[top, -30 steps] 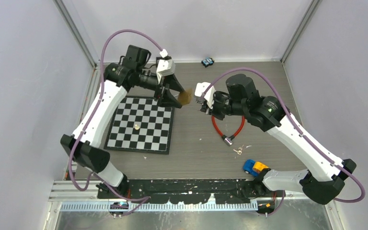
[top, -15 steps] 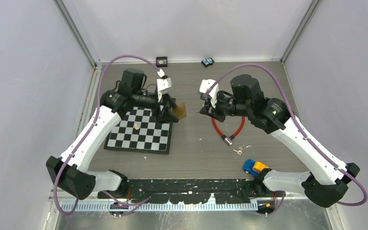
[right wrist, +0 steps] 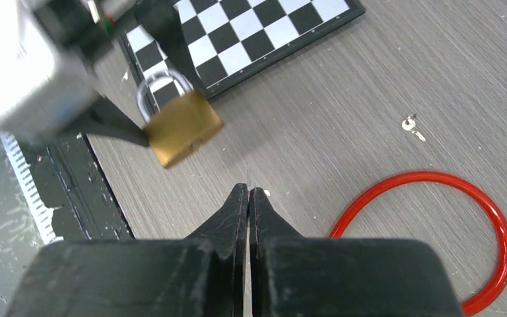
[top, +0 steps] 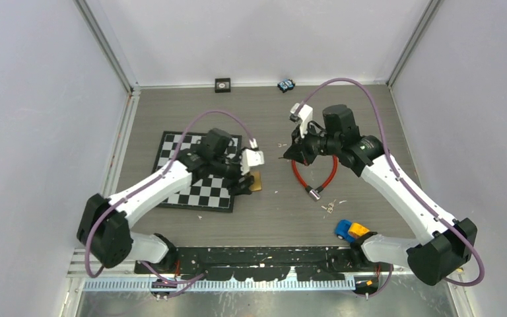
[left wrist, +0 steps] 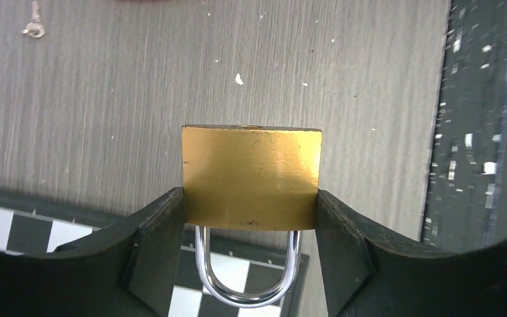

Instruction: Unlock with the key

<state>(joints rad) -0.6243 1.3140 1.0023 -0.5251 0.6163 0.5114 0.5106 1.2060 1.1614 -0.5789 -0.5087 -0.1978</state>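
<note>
- Nearest the arms' bases, on the right, a blue-and-yellow toy car (top: 351,230) sits well clear of the work.
- A little further in, some silvery bits (top: 329,207) lie beside the metal end of the red cable loop (top: 313,173). They may be keys, but they are too small to be sure.
- The left gripper (left wrist: 251,208) clamps the brass padlock (left wrist: 251,175) by its sides, low over the table just off the right edge of the chessboard (top: 195,175). The shackle points back toward the wrist. Both its legs sit in the body, so I'd call it locked.
- A loose key (right wrist: 409,124) lies flat on the bare table between the padlock and the red loop, with nothing touching it.
- The right gripper (top: 289,155) hangs over the loop's far side, its jaws pinched on a thin key that juts from the tips.
- By my reckoning the lock is held ready, and the key is fetched, while inserting it and turning it are left. The loop lies close by.
- At the back wall, a small black square (top: 222,84) and a blue toy (top: 286,85) are out of the way.
</note>
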